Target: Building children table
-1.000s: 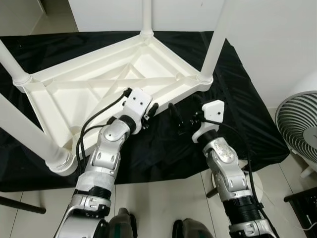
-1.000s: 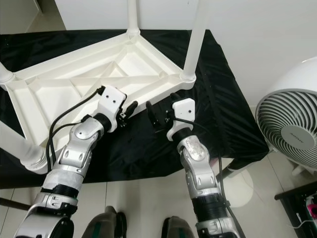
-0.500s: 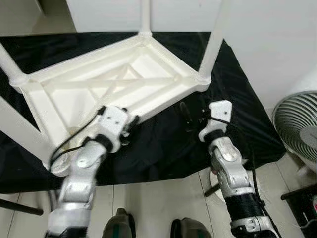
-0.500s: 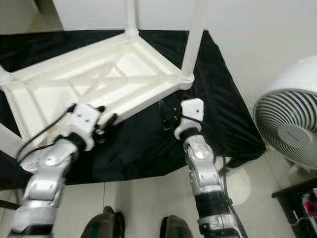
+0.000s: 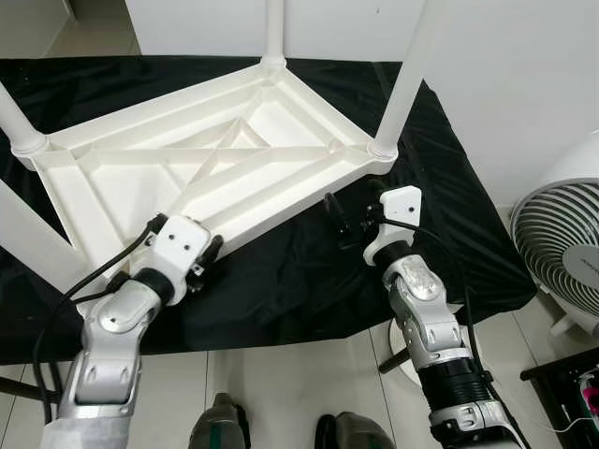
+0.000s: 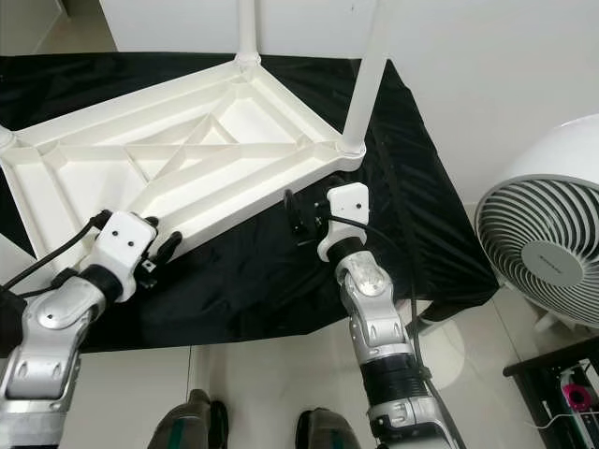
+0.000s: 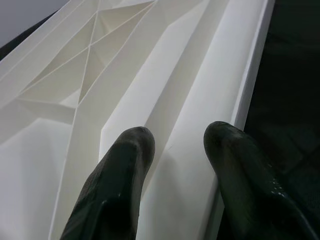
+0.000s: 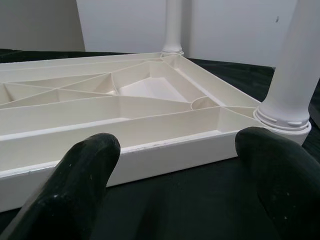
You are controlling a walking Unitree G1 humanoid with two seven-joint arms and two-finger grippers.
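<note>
Since 1.0 s ago the left gripper (image 5: 208,260) has drawn back along the near rim of the table (image 5: 140,187), from about mid-rim toward the near-left leg (image 5: 33,245). It now sits at the rim's edge. In the left wrist view its two fingers (image 7: 117,192) are parted, with the rim's inner wall just ahead, nothing grasped.

The right gripper (image 5: 351,217) has moved little. It hovers just off the rim near the near-right leg (image 5: 404,79), fingers spread wide, nothing between them.

The table, white plastic, lies upside down on a black cloth (image 5: 309,281), ribbed underside up. Four legs stand at the corners, the far one (image 5: 274,33) by the wall.

A white fan (image 5: 560,253) stands on the floor well right of the table, beyond the cloth's edge. The robot's feet (image 5: 220,430) are on the tiles below the table.
</note>
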